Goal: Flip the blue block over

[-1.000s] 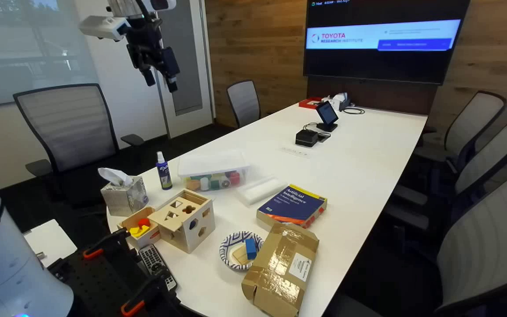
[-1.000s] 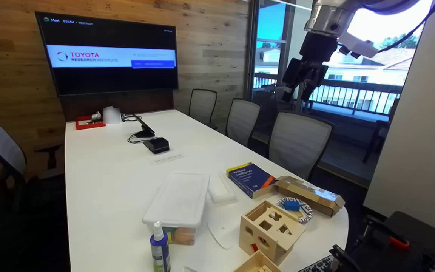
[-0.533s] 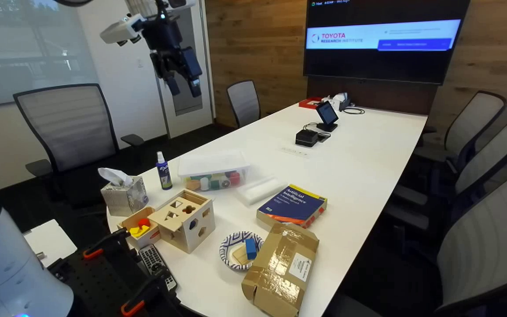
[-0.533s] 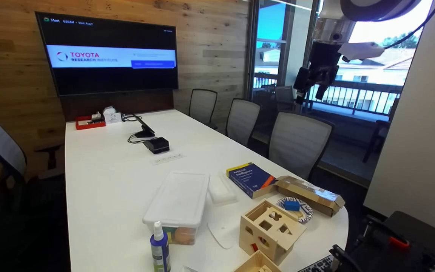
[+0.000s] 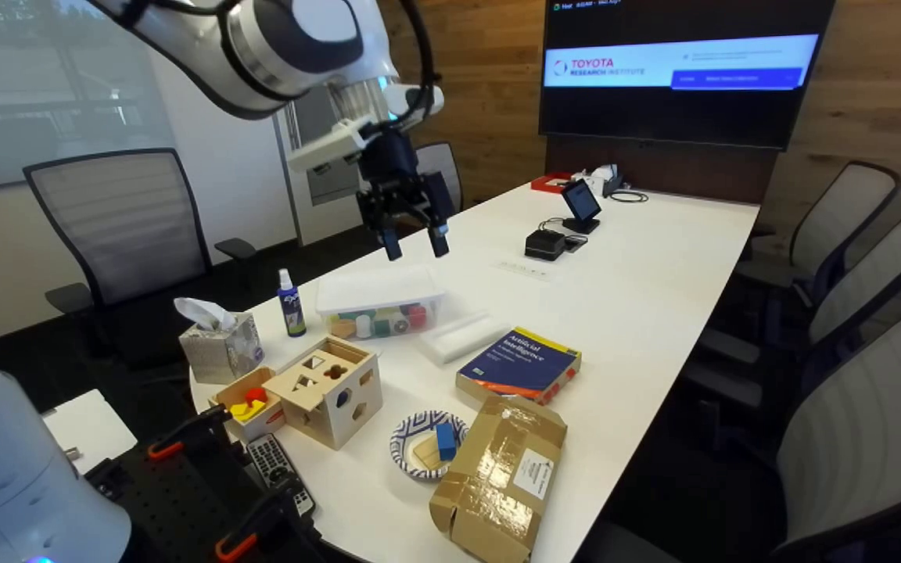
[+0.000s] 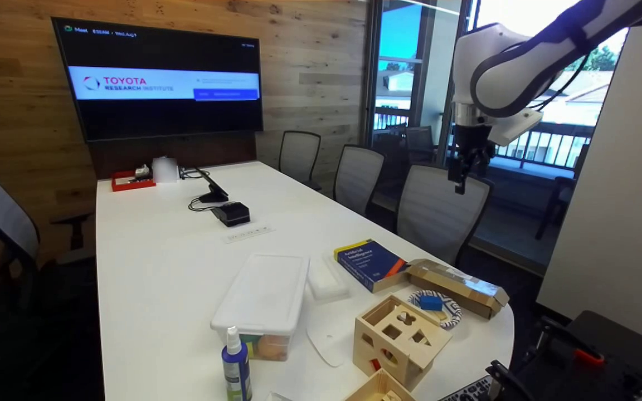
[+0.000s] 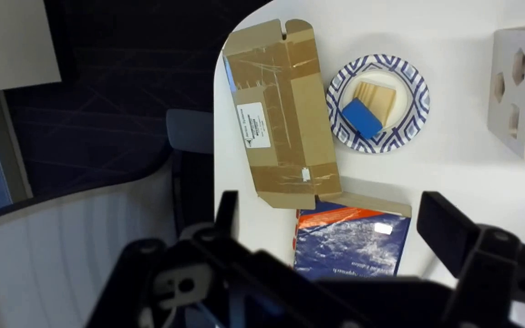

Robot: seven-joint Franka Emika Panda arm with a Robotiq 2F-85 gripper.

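Nearest in the wrist view, the gripper (image 7: 330,205) hangs well clear of the blue block (image 7: 362,118), fingers spread with nothing between them; the block lies in the patterned dish (image 7: 419,98), over or against a pale wooden piece (image 7: 383,100), its tilt hard to judge; nothing marks the flip as done, so reaching, gripping, turning and releasing likely all remain. The cardboard box (image 7: 285,118) lies just beside the dish, tightening that side; bare table (image 7: 456,136) stretches between dish and wooden shape-sorter box (image 7: 511,102), seemingly the roomier approach; past the cardboard box come the table's edge and a chair (image 7: 75,237).
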